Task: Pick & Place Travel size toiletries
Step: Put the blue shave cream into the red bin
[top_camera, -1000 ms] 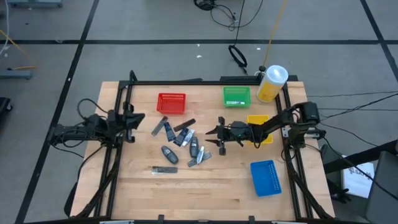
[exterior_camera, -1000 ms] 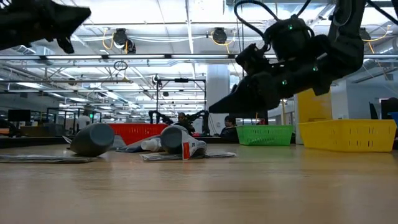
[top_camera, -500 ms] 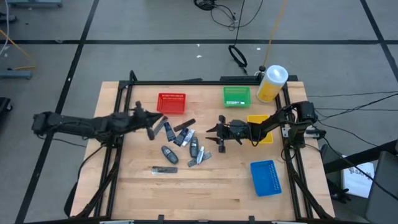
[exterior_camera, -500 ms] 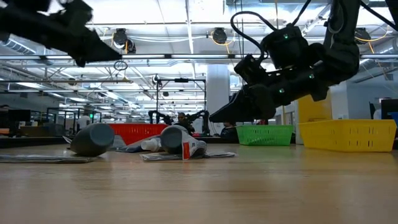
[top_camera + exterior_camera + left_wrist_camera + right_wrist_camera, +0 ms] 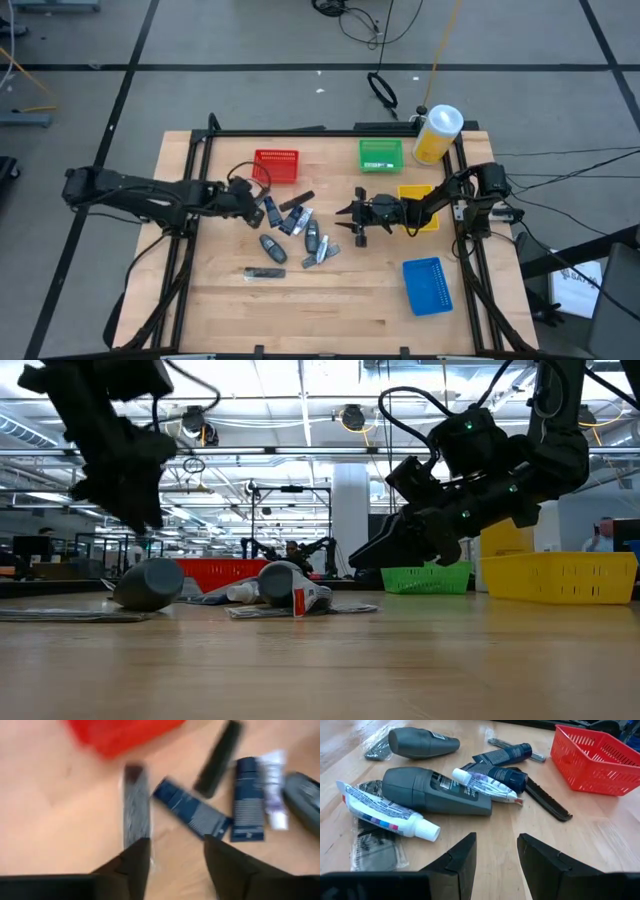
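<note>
Toiletries [image 5: 292, 228] lie clustered mid-bench, just near of the red bin [image 5: 275, 165]. They look light, soft and slippery; I'd pinch a tube across its flat middle. Left gripper [image 5: 172, 855] hovers over them, parted and empty; right gripper [image 5: 495, 852] waits right, parted, empty.

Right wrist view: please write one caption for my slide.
Open right gripper facing grey bottles, toothpaste tubes, a black comb and a red basket.
</note>
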